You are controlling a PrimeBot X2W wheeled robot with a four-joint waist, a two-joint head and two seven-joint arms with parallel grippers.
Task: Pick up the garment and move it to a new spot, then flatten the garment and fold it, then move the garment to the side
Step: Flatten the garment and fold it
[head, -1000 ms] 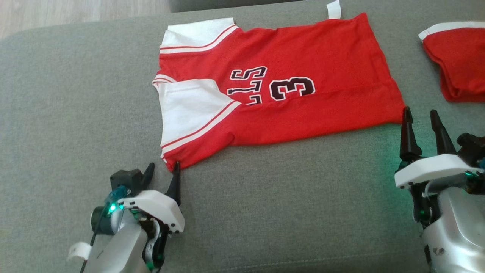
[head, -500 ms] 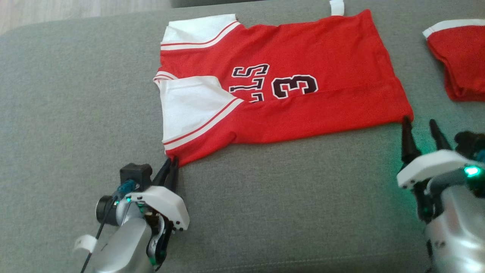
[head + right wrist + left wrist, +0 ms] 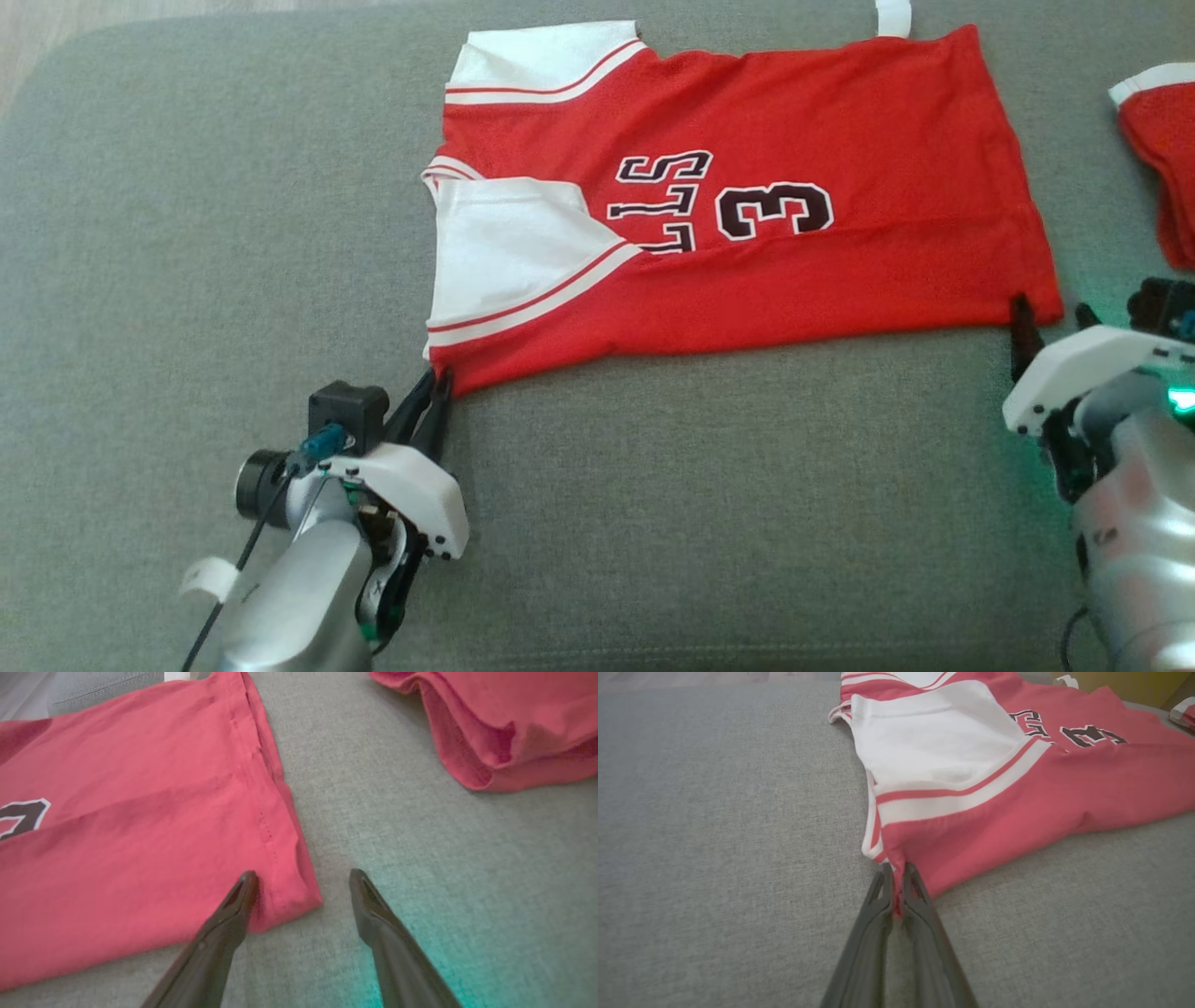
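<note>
The garment (image 3: 747,271) is a red jersey with white sleeves and a dark number, spread flat on the grey cushion (image 3: 187,233). My left gripper (image 3: 436,383) is shut on the garment's near-left corner; the left wrist view shows red cloth (image 3: 971,826) pinched between the tips of the left gripper (image 3: 896,875). My right gripper (image 3: 1050,313) stands open at the garment's near-right corner. In the right wrist view the right gripper (image 3: 301,877) straddles that hem corner (image 3: 289,896), one finger on the cloth, the other on bare cushion.
A second red garment with white trim (image 3: 1162,159) lies bunched at the right edge, also in the right wrist view (image 3: 504,732). A white tag (image 3: 892,17) sits beyond the jersey's far hem. Wooden floor (image 3: 56,28) shows past the cushion's far-left edge.
The left gripper closed on the garment's near-left corner. The right gripper moved down at the near-right corner. The camera shifted, so the whole picture slid right.
</note>
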